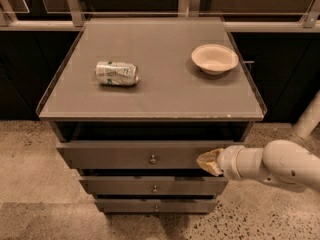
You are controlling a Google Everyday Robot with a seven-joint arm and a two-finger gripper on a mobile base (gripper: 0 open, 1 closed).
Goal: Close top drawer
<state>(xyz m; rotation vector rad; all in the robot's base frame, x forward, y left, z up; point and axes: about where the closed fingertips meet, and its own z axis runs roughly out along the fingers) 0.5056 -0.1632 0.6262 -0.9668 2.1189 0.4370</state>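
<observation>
The top drawer point(125, 155) is a grey-brown flat panel with a small round metal knob point(152, 159) at its centre. It stands pulled out a little from the cabinet, with a dark gap above it under the tabletop. My gripper point(206, 160), with tan fingertips on a white arm coming in from the right, rests against the right part of the drawer front, to the right of the knob.
Two shorter drawers point(154, 186) sit below the top one. On the cabinet top point(165, 94) lie a crushed can point(116, 73) on its side at left and a beige bowl point(214, 58) at back right. Speckled floor surrounds the cabinet.
</observation>
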